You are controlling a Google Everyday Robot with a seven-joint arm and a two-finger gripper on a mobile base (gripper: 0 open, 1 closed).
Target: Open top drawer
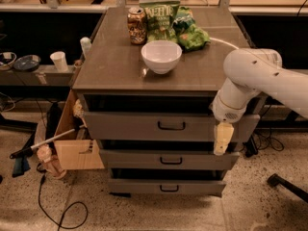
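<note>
The top drawer [130,126] is the widest grey front of the three, right under the tabletop, with a small black loop handle [171,125] at its centre. A dark gap shows above its front. My gripper [222,139] hangs pointing down from the white arm [250,78], in front of the right end of the top drawer's front and to the right of the handle, apart from it. The middle drawer [168,160] and the bottom drawer [166,187] sit below, each narrower.
On the tabletop [110,66] stand a white bowl [161,56], a can [136,25] and green snack bags [166,16]. A cardboard box [72,143] and a stick lie left of the cabinet, with a cable on the floor. A chair base [288,186] is at the right.
</note>
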